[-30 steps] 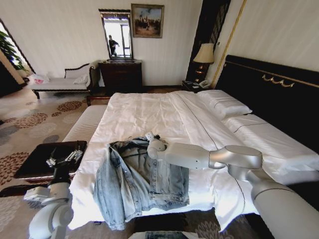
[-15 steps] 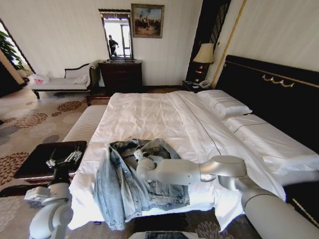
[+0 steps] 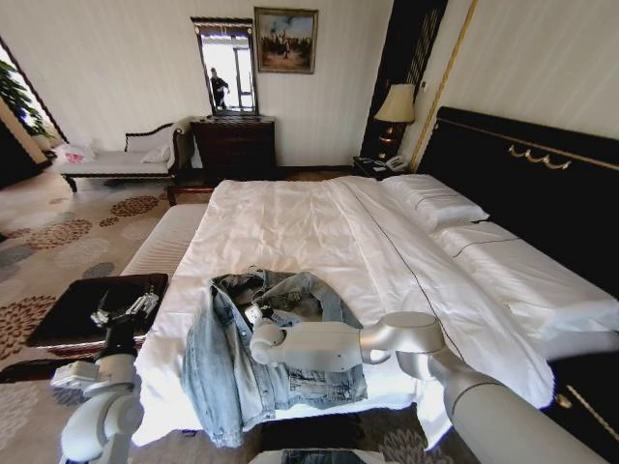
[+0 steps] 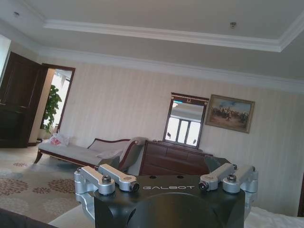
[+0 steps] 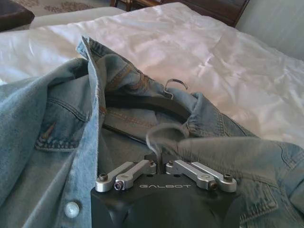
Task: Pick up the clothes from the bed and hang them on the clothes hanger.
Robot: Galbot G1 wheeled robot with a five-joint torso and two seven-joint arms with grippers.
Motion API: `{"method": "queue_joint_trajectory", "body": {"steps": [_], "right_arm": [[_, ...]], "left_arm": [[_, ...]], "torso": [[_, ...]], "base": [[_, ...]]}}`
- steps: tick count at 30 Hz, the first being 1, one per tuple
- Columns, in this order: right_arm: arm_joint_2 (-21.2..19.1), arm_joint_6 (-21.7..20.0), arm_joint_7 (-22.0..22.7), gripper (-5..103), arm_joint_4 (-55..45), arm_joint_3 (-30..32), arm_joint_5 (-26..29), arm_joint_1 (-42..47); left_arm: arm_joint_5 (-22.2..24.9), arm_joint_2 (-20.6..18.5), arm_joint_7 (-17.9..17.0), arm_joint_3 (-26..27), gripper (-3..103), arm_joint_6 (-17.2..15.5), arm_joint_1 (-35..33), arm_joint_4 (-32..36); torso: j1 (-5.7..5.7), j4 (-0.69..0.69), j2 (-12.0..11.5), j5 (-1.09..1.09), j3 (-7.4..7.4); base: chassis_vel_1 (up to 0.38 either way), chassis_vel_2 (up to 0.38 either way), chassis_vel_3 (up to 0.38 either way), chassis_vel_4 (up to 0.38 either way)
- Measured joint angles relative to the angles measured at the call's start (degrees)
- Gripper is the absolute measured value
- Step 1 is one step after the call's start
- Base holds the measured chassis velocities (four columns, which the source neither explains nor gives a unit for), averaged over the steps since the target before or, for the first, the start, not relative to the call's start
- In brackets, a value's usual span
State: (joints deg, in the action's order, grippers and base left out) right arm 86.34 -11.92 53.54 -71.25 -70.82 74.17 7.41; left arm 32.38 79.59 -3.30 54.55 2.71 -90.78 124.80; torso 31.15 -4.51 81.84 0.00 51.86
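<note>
The denim jacket lies crumpled on the near edge of the bed. Its hem hangs over the white sheet's edge and its collar points up the bed.

The right arm reaches across the jacket from its right side, and the right tool sits low over the collar area. In the right wrist view, this tool has its finger links drawn together at the middle, so it is closed. A blurred grey strand rises from between them, and I cannot tell whether it pinches cloth.

Just beyond the tool, inside the jacket's open collar, lies the black clothes hanger. Its silver hook pokes out above the collar onto the white bed.

The left arm stands to the left of the jacket, off the bed. The left tool is held roughly level over a dark desk beside the mattress. In the left wrist view, this tool has its finger links spread wide apart, so it is open and holds nothing.

Past the jacket the sheet runs smooth up to the white pillows. These rest against the black headboard with gold trim, to the jacket's far right.

Farther still, a lamp stands by the headboard's end. A dark dresser stands against the striped wall beyond the bed, with a mirror and a framed painting above it. The pale chaise sits far to the jacket's left, on the patterned carpet.
</note>
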Motion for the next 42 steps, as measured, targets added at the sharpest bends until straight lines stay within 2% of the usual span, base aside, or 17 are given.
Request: {"method": "queue_joint_trajectory", "body": {"steps": [2,5,7,9,10,11,12,13,14,16,17,18,21,24,31,38,42], "right_arm": [[-0.1,0.2,0.0,8,-0.1,0.0,-0.3,0.0],[-2.6,0.1,1.3,25,-3.7,0.1,0.0,-1.2],[-6.5,-1.0,3.5,35,-9.8,0.1,2.1,-3.0],[-7.3,-1.0,3.8,35,-11.2,0.2,2.4,-3.3],[-9.2,-0.6,4.0,41,-14.2,0.5,2.7,-3.9],[-10.7,1.0,3.4,46,-16.6,0.8,2.5,-4.3],[-12.8,4.9,1.2,46,-19.7,1.5,0.9,-4.6],[-12.8,4.9,1.2,46,-19.7,1.5,0.9,-4.6],[-14.3,8.6,-1.4,57,-21.0,2.2,-1.0,-4.6],[-17.0,18.0,-8.7,57,-21.5,4.2,-5.4,-4.1],[-17.9,21.2,-11.3,68,-21.2,5.5,-7.3,-3.6],[-18.8,24.3,-13.8,73,-20.3,7.2,-9.6,-3.0],[-20.3,27.5,-16.8,79,-18.8,10.6,-13.2,-2.0],[-22.1,30.1,-20.0,95,-17.4,15.0,-17.5,-0.8],[-22.8,34.1,-26.0,100,-15.0,17.2,-22.8,1.2],[-17.3,39.5,-32.7,100,-10.1,20.4,-27.5,5.1],[-14.9,41.8,-34.4,100,-7.9,22.9,-28.6,7.2]], "left_arm": [[0.0,-0.1,0.0,0.0,100,0.0,0.0,0.0],[0.2,-0.4,0.0,0.3,100,0.0,0.0,-0.1],[0.4,-0.7,0.0,0.5,100,0.0,-0.1,-0.1],[0.4,-0.7,0.0,0.5,100,0.0,-0.1,-0.1],[0.4,-0.7,0.0,0.5,100,0.0,-0.1,-0.1],[0.4,-0.8,0.0,0.5,100,0.0,-0.1,-0.1],[0.4,-0.8,0.0,0.3,100,0.0,0.0,-0.1],[0.4,-0.8,0.0,0.3,100,0.0,0.0,-0.1],[0.2,-0.8,0.0,0.2,100,-0.1,0.0,-0.2],[0.0,-0.8,0.0,-0.1,100,-0.2,0.2,-0.4],[-0.2,-0.8,0.0,-0.3,100,-0.3,0.2,-0.5],[-0.4,-0.8,0.0,-0.4,100,-0.4,0.2,-0.5],[-0.9,-1.0,0.0,-0.8,100,-0.5,0.0,-0.5],[-1.7,-1.0,0.0,-1.3,100,-0.8,-0.1,-0.4],[-2.5,-0.9,-0.2,-1.3,100,-1.9,0.3,-0.4],[-3.1,-0.4,-1.0,-0.5,100,-3.4,0.7,0.6],[-4.0,0.2,-1.1,-0.6,100,-3.5,0.2,1.1]], "torso": [[0.00,0.00,0.0,0.00,0.00],[0.00,0.00,0.0,0.00,0.00],[0.00,-0.01,0.0,0.00,0.00],[0.00,-0.02,0.0,0.00,0.00],[0.00,-0.02,0.0,0.01,0.00],[0.00,-0.02,0.0,0.01,0.00],[0.00,-0.02,0.0,0.01,0.00],[0.00,-0.02,0.0,0.01,0.00],[0.00,-0.02,0.0,0.01,0.00],[-0.02,-0.02,0.0,0.01,-0.01],[-0.02,-0.02,0.0,0.01,0.00],[-0.01,-0.01,0.0,0.02,0.00],[-0.01,-0.02,0.0,0.02,0.00],[0.00,-0.03,0.0,0.02,0.01],[-0.01,-0.02,0.0,0.00,0.00],[-0.01,0.00,0.0,0.00,0.00],[-0.01,0.00,0.0,0.00,0.00]], "base": [[0.000,0.000,0.000,0.000],[0.000,0.000,0.000,0.000],[0.000,0.000,0.000,0.000],[0.000,0.000,0.000,0.000],[0.000,0.000,0.000,0.000],[0.000,0.000,0.000,0.000],[0.000,0.000,0.000,0.000],[0.000,0.000,0.000,0.000],[0.000,0.000,0.000,0.000],[0.000,0.000,0.000,0.000],[0.000,0.000,0.000,0.000],[0.000,0.000,0.000,0.000],[0.000,0.000,0.000,0.000],[0.000,0.000,0.000,0.000],[0.000,0.000,0.000,0.000],[0.000,0.000,0.000,0.000],[0.000,0.000,0.000,0.000]]}}
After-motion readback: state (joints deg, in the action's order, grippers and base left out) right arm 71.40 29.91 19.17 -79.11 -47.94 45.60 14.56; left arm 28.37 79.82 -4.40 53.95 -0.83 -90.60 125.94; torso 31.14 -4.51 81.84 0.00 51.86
